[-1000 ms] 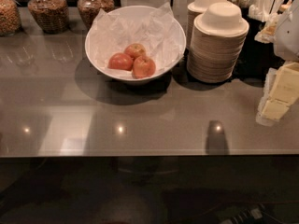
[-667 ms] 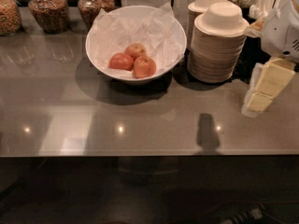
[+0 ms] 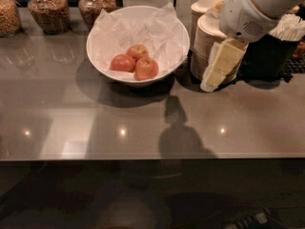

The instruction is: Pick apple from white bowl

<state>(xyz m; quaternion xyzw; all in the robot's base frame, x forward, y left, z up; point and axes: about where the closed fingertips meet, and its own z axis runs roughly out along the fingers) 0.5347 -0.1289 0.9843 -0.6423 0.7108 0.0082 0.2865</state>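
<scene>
The white bowl (image 3: pixel 98 61) stands at the back middle of the grey counter, lined with crinkled white paper. Three apples lie in it. The pinkish-red apple (image 3: pixel 146 68) is at the front right. An evenly orange-red apple (image 3: pixel 122 63) lies to its left and an orange-red one (image 3: pixel 138 51) behind it. My gripper (image 3: pixel 213 74), cream-coloured under a white arm housing (image 3: pixel 243 13), hangs to the right of the bowl, just outside its rim and above the counter. It holds nothing that I can see.
Stacks of small off-white disposable bowls (image 3: pixel 206 13) stand right behind the gripper. A black holder with white items (image 3: pixel 269 51) is at the far right. Glass jars (image 3: pixel 47 8) line the back left. The counter's front edge (image 3: pixel 143 157) runs across the lower part of the view.
My gripper has moved left from the right edge of the view to beside the bowl. Its shadow on the counter has moved left too. The apples have not moved.
</scene>
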